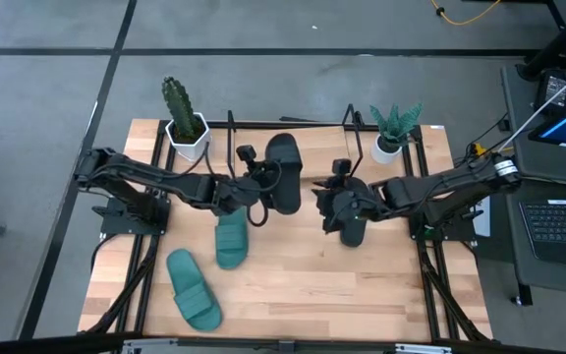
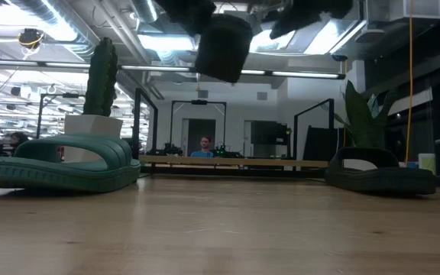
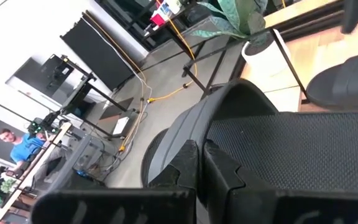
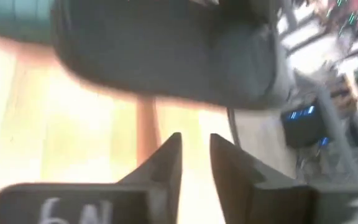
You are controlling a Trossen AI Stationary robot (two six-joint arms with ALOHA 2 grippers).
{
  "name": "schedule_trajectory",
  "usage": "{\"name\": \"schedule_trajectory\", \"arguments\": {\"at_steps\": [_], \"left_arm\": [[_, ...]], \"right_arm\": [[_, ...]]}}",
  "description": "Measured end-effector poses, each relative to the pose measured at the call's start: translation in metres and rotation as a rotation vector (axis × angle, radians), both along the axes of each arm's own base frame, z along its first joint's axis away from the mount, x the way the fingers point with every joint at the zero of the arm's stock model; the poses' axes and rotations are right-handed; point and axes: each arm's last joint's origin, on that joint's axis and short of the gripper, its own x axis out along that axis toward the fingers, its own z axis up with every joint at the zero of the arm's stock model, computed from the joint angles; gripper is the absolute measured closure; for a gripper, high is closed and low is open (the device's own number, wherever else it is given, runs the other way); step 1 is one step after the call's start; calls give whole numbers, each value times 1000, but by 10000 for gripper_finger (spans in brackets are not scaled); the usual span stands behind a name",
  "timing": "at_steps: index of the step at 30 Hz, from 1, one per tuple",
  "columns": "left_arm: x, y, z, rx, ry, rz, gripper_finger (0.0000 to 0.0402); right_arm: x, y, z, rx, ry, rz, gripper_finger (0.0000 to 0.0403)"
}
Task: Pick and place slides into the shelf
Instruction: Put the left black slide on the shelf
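Note:
My left gripper (image 1: 259, 183) is shut on a black slide (image 1: 285, 169), held high near the shelf's black rods (image 1: 352, 130) at the table's far edge. In the low view this slide (image 2: 224, 47) hangs well above the table. My right gripper (image 1: 336, 204) is a little open and empty, above the second black slide (image 1: 354, 228), which lies sole down on the table and also shows in the low view (image 2: 380, 177). Two teal slides (image 1: 231, 239) (image 1: 195, 289) lie sole down on the table, nearer the front left. My left gripper pinches the black slide's side rim (image 3: 199, 138) between its two fingers, beside the textured footbed and behind the strap. The fingers come from the table's left, roughly level. The slide is lifted clear of the table and the shelf.
A cactus in a white pot (image 1: 187, 133) stands at the shelf's left end and a leafy plant in a white pot (image 1: 389, 146) at its right end. The near teal slide (image 2: 59, 164) fills the low view's left. Bare wood lies at the front right (image 1: 342, 285).

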Motion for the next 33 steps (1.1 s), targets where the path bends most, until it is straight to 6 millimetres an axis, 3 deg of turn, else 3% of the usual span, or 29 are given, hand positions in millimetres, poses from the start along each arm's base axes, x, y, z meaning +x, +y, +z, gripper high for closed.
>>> {"name": "schedule_trajectory", "arguments": {"at_steps": [5, 13, 21, 33], "left_arm": [[-15, 2, 18, -16, -31, -26, 401], [-27, 11, 25, -92, -39, -77, 401], [-29, 23, 19, -129, -3, -45, 401], [-32, 56, 2, -171, 6, 40, 402]], "right_arm": [[-11, 5, 2, 66, 4, -17, 393], [-13, 12, 1, 103, -28, 10, 398], [-23, 9, -43, 122, -93, 34, 399], [-58, -1, -88, 208, -334, 103, 400]]}}
